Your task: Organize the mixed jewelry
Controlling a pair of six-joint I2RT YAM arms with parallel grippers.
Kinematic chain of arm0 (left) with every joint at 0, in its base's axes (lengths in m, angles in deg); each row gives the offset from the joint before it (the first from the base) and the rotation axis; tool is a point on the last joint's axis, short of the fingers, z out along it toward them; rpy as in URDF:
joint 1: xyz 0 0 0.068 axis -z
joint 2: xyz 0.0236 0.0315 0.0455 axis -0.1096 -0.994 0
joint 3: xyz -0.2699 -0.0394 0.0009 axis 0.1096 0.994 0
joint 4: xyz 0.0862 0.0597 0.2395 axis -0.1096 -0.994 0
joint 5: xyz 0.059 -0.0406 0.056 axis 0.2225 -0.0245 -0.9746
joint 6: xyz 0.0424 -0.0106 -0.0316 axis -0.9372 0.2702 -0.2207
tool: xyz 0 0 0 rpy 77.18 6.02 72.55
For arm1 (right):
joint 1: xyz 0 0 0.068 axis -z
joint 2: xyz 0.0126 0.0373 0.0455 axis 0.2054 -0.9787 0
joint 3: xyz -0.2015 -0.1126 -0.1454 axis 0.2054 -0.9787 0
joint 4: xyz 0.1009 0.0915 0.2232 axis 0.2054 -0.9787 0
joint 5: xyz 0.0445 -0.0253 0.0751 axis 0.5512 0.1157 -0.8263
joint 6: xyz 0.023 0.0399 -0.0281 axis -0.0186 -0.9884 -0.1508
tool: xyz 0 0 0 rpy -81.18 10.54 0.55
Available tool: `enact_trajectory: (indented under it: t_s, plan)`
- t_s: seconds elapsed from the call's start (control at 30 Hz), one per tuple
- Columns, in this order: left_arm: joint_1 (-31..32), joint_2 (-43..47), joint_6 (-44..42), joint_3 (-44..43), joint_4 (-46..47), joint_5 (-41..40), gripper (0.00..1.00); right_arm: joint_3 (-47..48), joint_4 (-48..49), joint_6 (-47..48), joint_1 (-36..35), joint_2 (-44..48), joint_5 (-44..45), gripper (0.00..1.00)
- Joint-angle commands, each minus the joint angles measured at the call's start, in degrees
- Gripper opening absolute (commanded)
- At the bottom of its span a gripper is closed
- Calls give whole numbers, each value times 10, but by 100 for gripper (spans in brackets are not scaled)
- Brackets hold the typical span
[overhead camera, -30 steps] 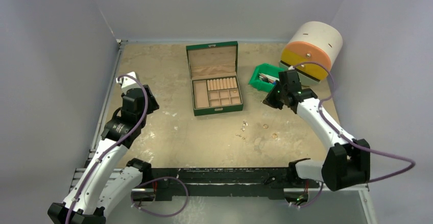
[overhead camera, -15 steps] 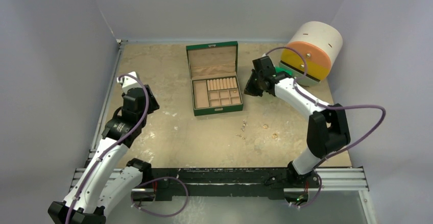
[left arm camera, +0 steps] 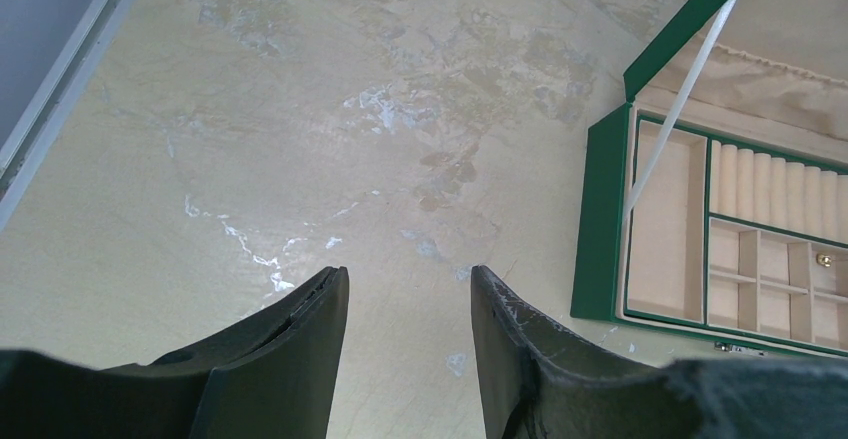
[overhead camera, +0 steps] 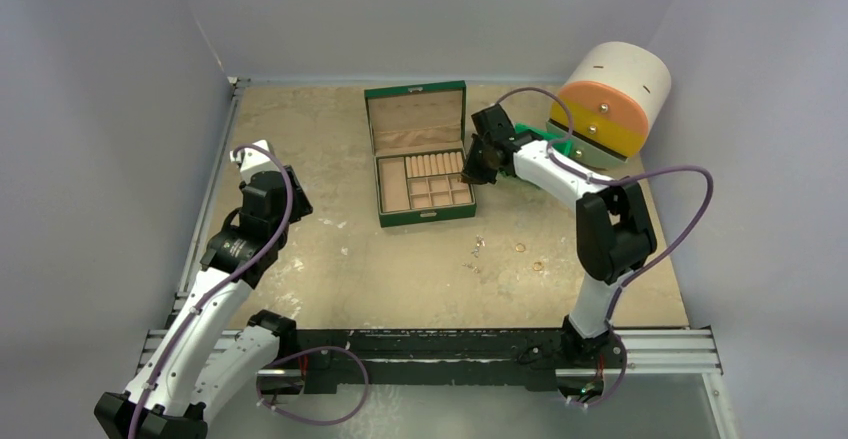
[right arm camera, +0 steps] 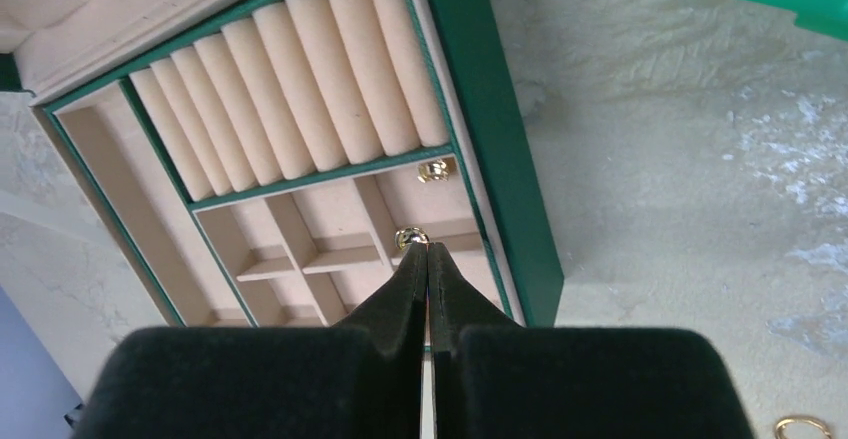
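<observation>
Jewelry sorting on the counter
Near, the left claw hangs half open over the counter; loose rings lie mid-counter; farther, the right claw is pinched on a small gold piece above the green box's small compartments

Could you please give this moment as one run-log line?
right gripper: shut on gold piece over green box | left gripper: open, empty | rings loose on table

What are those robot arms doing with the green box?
They are sorting jewelry. The right gripper pinches a tiny gold piece over the open box's small compartments, where another piece already lies. More pieces wait on the table. The left gripper is open over bare table, holding nothing.
</observation>
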Motion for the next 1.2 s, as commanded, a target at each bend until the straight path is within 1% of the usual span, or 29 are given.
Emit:
enact_trajectory:
  t_s: [0.0, 0.27, 0.67, 0.9, 1.03, 1.17]
  plan:
    - [2, 1, -8, -11, 25, -11, 48, 41, 4, 12, -5, -8, 11, 0]
    - [2, 0, -8, -11, 24, -12, 48, 58, -2, 12, -10, -33, 10, 0]
    - [2, -5, -8, -12, 24, -11, 48, 54, -2, 9, -16, -44, 10, 0]
    - [2, -4, -8, -11, 24, -11, 47, 59, -8, 11, -17, -48, 11, 13]
    - [2, -6, -8, -12, 24, -11, 47, 59, -13, 11, -17, -44, 14, 17]
    - [2, -7, -8, -12, 24, -10, 47, 55, -16, 10, -17, -30, 17, 18]
